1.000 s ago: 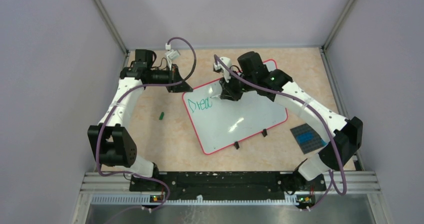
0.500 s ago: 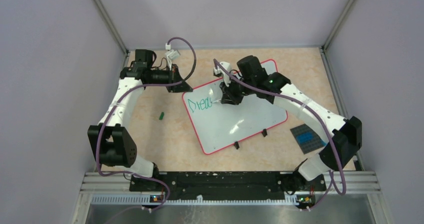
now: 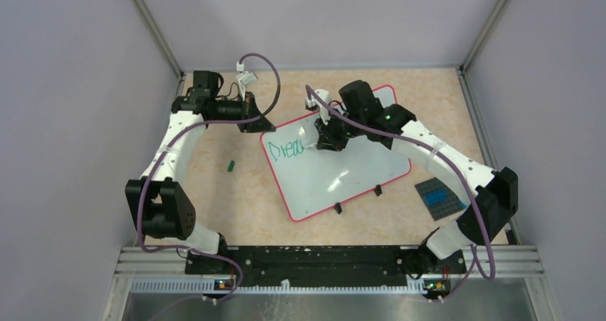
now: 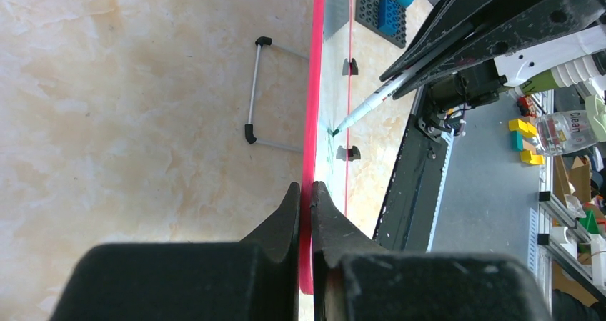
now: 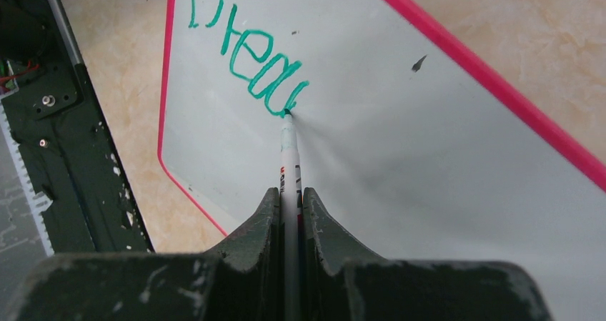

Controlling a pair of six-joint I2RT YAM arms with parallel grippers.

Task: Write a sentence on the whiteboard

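The right claw (image 5: 289, 192) is squeezing a pen (image 5: 289, 153) tight between its two fingers. The pen is sticking straight out in front of this claw. Its green tip is touching the whiteboard (image 5: 443, 164). The green letters (image 5: 246, 56) are ending right at the tip. They are running away from the claw toward a corner of the board. They are looking like "Drea" and one more letter that I cannot read. The whiteboard is standing at a slant on the desk (image 3: 236, 199) under this claw, and its thin red rim is going all around it.

The left claw (image 4: 305, 189) is pinching the red rim of the whiteboard, with one finger on each side. It is holding the corner where the letters begin. The two claws are sitting near each other, with the letters between them.

Near the left claw, back toward the arm bases, a tiny green thing (image 3: 231, 166) is lying on the bare desk, apart from the board. Well away from the right claw, past the board's edge, a dark bumpy plate (image 3: 439, 196) is lying on the desk. Blue bricks (image 4: 389, 13) are sitting on it.
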